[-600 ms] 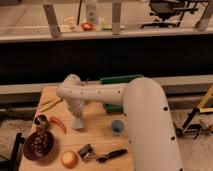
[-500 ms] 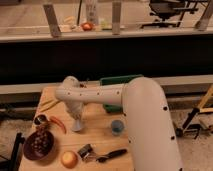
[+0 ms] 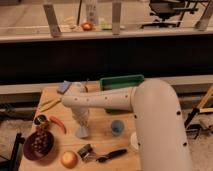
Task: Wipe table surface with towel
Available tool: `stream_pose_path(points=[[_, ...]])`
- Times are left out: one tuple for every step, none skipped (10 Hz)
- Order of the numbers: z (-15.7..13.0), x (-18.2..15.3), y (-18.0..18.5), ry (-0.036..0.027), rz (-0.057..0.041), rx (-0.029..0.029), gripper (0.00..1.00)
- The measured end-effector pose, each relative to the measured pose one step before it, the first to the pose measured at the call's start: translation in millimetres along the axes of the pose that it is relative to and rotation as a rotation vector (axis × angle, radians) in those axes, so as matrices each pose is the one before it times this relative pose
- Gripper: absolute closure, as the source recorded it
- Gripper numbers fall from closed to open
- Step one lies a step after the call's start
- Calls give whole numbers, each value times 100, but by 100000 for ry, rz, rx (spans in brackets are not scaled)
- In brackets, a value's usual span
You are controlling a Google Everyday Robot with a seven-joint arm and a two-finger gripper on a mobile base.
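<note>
Camera view: wooden table (image 3: 100,136) seen from above and in front.
Arm (image 3: 115,99): white; it reached from the lower right across the table to the left, then bent downward at the elbow.
Gripper (image 3: 80,121): pointed down over the left-middle of the table, right above the towel. It was shut, but whether it had hold of the cloth could not be told.
Towel (image 3: 82,133): a small grey bunch on the tabletop directly under the gripper, touching it or nearly so.
Blue cup (image 3: 117,127): stood upright to the right of the towel, apart from it.
Green bin (image 3: 121,82): sat at the table's far edge, partly behind the arm.
Red pepper (image 3: 58,123): lay left of the towel.
Dark bowl (image 3: 30,153): sat at the near-left corner and held something knobbly.
Orange fruit (image 3: 68,159): lay near the front edge, close to a black-handled tool (image 3: 112,155).
</note>
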Motion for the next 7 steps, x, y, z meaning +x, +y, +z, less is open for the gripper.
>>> stream_pose_path(points=[[103,797,1992,160,4352,-283,100],[-92,1020,1087,371,3330,-49,100],[-214,1613,969,374,3208,104,100],[-273,1032,252,317,1236,253,100],[-142,440,-104,111,-6,17,100],[-276,380,-844,196,-961,286,100],[-253,165,-1117,73,-1367,299,100]])
